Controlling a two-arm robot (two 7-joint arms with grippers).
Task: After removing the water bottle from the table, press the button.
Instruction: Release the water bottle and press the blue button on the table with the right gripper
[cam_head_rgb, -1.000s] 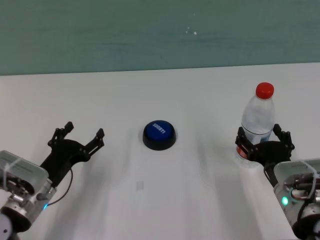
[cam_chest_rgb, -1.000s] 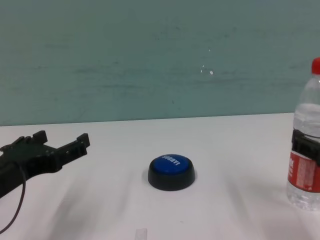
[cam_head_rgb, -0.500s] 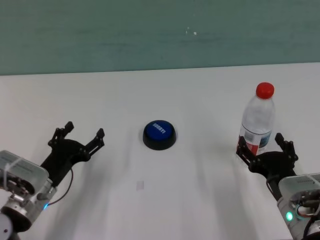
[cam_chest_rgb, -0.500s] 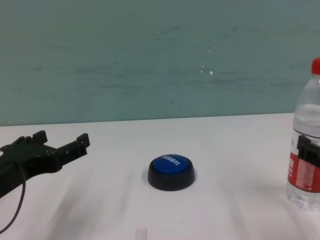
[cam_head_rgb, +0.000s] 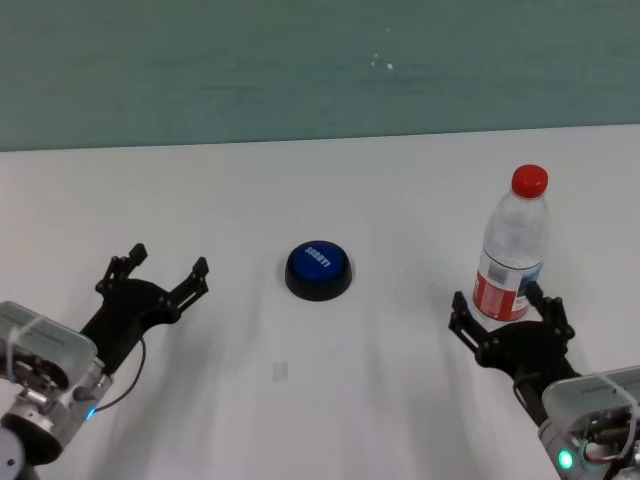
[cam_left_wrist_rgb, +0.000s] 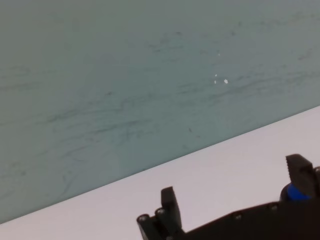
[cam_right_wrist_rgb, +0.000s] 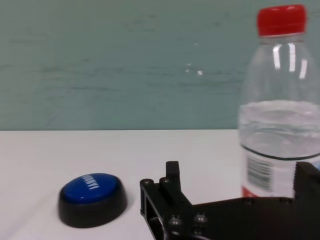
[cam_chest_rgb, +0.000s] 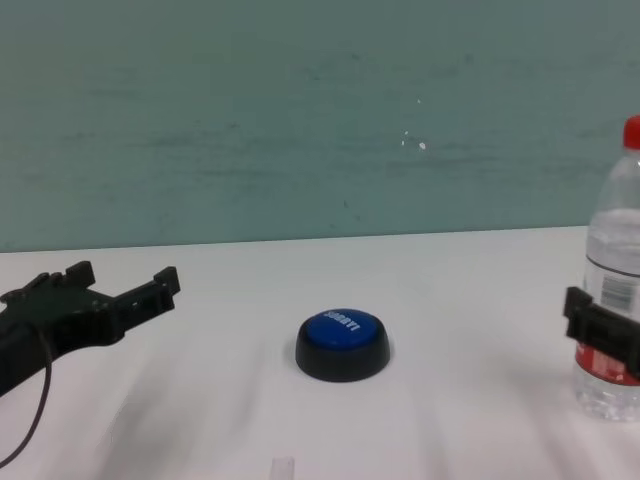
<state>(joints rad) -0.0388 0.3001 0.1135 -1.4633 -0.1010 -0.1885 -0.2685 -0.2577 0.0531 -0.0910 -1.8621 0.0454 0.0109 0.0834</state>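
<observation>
The water bottle (cam_head_rgb: 512, 250) stands upright on the white table (cam_head_rgb: 300, 190) at the right, with a red cap and a red-and-white label; it also shows in the right wrist view (cam_right_wrist_rgb: 280, 125) and the chest view (cam_chest_rgb: 612, 300). The blue button (cam_head_rgb: 318, 268) on its black base sits at the table's middle, also seen in the chest view (cam_chest_rgb: 343, 342) and the right wrist view (cam_right_wrist_rgb: 91, 197). My right gripper (cam_head_rgb: 505, 315) is open and empty, just on the near side of the bottle, its fingers apart from it. My left gripper (cam_head_rgb: 167, 262) is open and empty, hovering left of the button.
A green wall (cam_head_rgb: 300, 60) runs behind the table's far edge. A small pale mark (cam_head_rgb: 281, 371) lies on the table in front of the button. One right finger (cam_chest_rgb: 592, 322) crosses the bottle's label in the chest view.
My right gripper has drawn back from around the bottle toward me and slightly left. The bottle stays standing in place. The left arm has not moved.
</observation>
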